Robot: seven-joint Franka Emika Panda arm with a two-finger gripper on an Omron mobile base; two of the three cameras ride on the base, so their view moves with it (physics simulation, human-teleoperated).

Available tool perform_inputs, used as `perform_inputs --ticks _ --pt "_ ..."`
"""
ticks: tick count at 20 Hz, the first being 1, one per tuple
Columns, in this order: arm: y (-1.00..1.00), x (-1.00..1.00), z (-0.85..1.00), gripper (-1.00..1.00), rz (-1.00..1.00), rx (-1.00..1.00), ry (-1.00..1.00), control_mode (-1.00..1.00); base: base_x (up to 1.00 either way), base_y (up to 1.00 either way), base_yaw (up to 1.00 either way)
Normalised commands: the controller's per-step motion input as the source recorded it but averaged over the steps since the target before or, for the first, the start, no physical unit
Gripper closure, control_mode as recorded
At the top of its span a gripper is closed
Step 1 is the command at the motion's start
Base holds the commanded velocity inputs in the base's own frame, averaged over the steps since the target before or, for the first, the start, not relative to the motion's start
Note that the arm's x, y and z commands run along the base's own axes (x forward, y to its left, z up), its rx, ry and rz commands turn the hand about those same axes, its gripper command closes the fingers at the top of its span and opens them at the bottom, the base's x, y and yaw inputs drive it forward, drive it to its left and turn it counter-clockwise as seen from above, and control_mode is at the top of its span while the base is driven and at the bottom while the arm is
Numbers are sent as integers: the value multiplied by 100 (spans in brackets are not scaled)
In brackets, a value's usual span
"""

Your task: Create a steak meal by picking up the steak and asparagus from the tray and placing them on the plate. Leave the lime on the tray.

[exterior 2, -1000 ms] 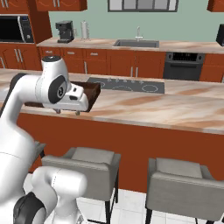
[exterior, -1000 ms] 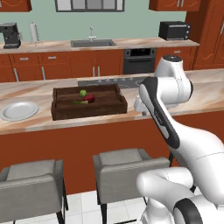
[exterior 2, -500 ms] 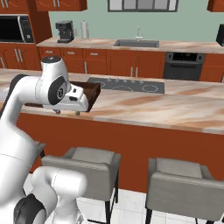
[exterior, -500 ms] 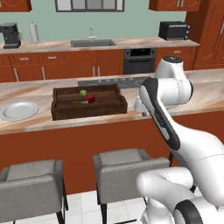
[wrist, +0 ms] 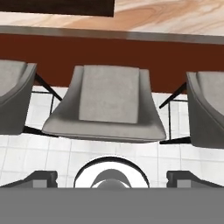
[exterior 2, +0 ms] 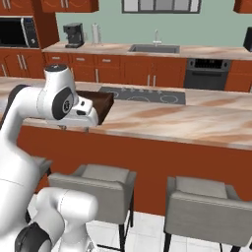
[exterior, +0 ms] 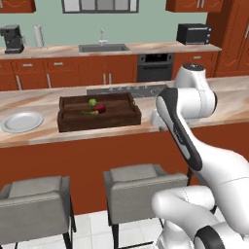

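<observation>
The dark wooden tray (exterior: 99, 120) sits on the near counter and holds the round green lime (exterior: 92, 102), the dark red steak (exterior: 100, 107) and the thin green asparagus (exterior: 89, 113). Left of the tray lies the pale plate (exterior: 22, 121), with nothing on it. My gripper (wrist: 112, 177) is open and empty, hanging at the counter's front edge to the right of the tray, pointing down at the stools. One end of the tray (exterior 2: 100, 105) shows just behind the hand (exterior 2: 78, 115). The tray's corner (wrist: 57, 6) is at the top of the hand view.
Grey stools (exterior: 141, 187) (exterior: 34, 206) stand in front of the counter; one stool (wrist: 109, 100) lies directly below the hand. A cooktop (exterior: 126, 90) sits behind the tray. The back counter carries a sink (exterior: 103, 47), a coffee machine (exterior: 13, 39) and a microwave (exterior: 193, 34).
The arm's upper joint has edged slightly to the right. The gripper stays open, and nothing on the tray or plate has moved.
</observation>
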Motion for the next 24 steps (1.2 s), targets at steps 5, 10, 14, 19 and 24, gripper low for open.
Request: perform_inputs --ticks 5,10,14,19,24 --pt "0 0 0 -100 0 0 0 100 -72 27 7" --pt "0 0 0 -100 0 0 0 100 -14 67 2" --pt "0 0 0 -100 0 0 0 100 0 90 0" --pt "0 0 0 -100 0 0 0 100 4 87 0" --pt "0 0 0 -100 0 0 0 100 41 26 0"
